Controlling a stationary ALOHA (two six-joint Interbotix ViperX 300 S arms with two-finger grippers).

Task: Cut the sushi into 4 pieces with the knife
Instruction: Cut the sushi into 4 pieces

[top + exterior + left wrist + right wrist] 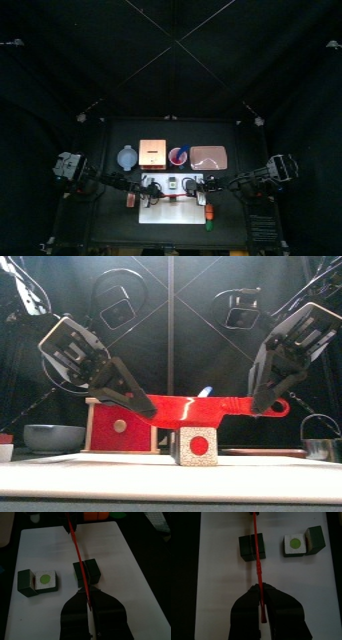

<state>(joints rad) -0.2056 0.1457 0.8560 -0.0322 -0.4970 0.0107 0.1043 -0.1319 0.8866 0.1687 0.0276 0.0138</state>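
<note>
**Sushi partly divided, knife lined up for another cut**

Both arms carry the red knife [201, 408] level over the white cutting board [127, 572]. The right end effector [259, 592] is clamped on the handle end, and the left end effector [85, 594] is pinched together on the far end of the blade.

The sushi lies on the board in separate lumps. One dark green block [93, 571] sits directly beneath the blade, which crosses it roughly mid-way. From the front the edge looks to be at or just above the block's top. I cannot tell whether it has bitten in.

Well apart from that block lies a piece tipped over [45, 579], with its pale face and round centre turned up. Another dark block [314, 538] touches it.

The roll has therefore come apart already, and I count three lumps. The block under the knife looks like the part left to split. If it is two slices joined, one clean press here would probably make four pieces. The pair at the side may be only loosely apart, so the count wants checking afterwards.
</note>
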